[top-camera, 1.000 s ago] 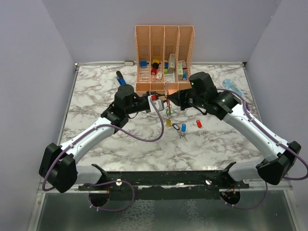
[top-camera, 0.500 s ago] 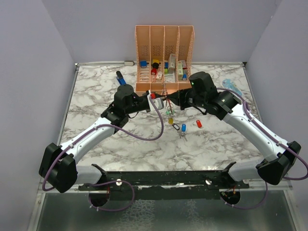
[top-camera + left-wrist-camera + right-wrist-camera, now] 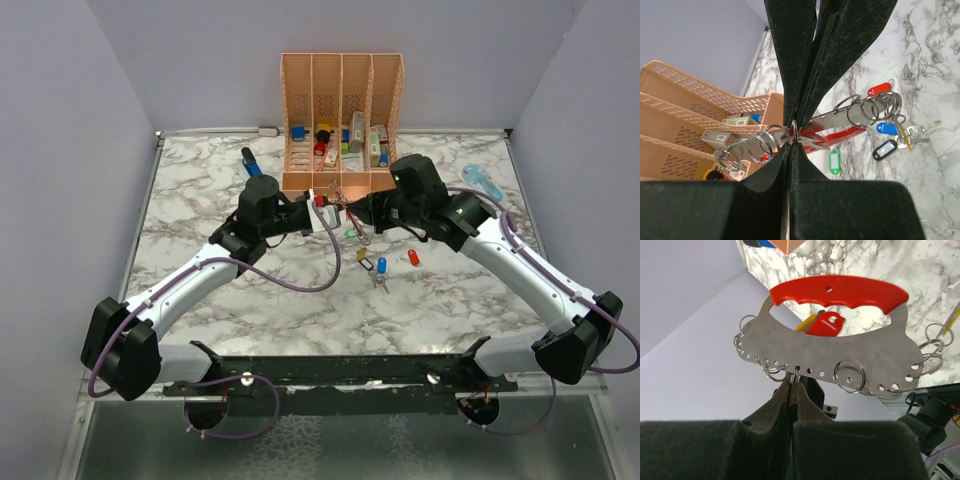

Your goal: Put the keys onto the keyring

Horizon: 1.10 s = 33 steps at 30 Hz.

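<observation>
The left fingers (image 3: pixel 790 60) and the right fingers (image 3: pixel 772 407) were each pinched shut on the keyring (image 3: pixel 840 357), holding it in the air near the organizer (image 3: pixel 340 70). Some keys (image 3: pixel 381 265) lay loose on the tabletop (image 3: pixel 200 200) below, so the threading seemed unfinished.

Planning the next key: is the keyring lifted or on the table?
Lifted: the left gripper and right gripper both pinch the keyring above the table.

Five keys (image 3: pixel 885 128), one keyring (image 3: pixel 880 357), one organizer (image 3: pixel 342 100)
</observation>
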Motion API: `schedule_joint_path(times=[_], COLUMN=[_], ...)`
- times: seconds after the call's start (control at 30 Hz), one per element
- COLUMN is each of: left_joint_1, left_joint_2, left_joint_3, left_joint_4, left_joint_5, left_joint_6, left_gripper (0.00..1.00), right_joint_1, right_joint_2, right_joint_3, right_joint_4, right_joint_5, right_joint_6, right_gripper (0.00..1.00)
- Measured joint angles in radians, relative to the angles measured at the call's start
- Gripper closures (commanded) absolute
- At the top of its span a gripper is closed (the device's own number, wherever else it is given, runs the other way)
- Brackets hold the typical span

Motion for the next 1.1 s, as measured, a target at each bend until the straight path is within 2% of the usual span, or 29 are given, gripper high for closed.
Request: schedule_joint_path(times=[0.3,0.43,0.6,0.8,0.93,1.1], left_joint_1=[0.003,0.005,0.005,0.022,0.071,0.2], left_joint_2=[0.0,0.0,0.0,-0.006,-0.035,-0.063], left_joint_3=[0.018,0.014,-0.021,-0.038,-0.038,-0.037], left_joint_4=[-0.139,-0.184,-0.204,-0.27,-0.297,-0.244], left_joint_5=[0.053,0.065,0.052,0.019,0.004,-0.042], left_joint_6=[0.049,0.064,0.076,0.092,0.077,-0.016], left_gripper=[1.0,0.8,0.69,0.43,0.42,0.42], right_joint_1=[0.0,0.0,0.0,0.0,0.0,0.006], right_joint_2=[-0.005,-0.017,-0.018,-0.001,0.065,0.29], right_joint_3=[-0.06,-0.105,-0.192,-0.244,-0.239,-0.139], right_joint_4=[-0.001,0.005,0.029,0.04,0.057,0.042], right_joint_5=[0.006,0.004,-0.013,-0.015,-0.015,-0.026], right_joint_6=[-0.005,-0.008,-0.043,-0.15,-0.276,-0.463], right_gripper=[0.99,0.99,0.99,0.99,0.99,0.99])
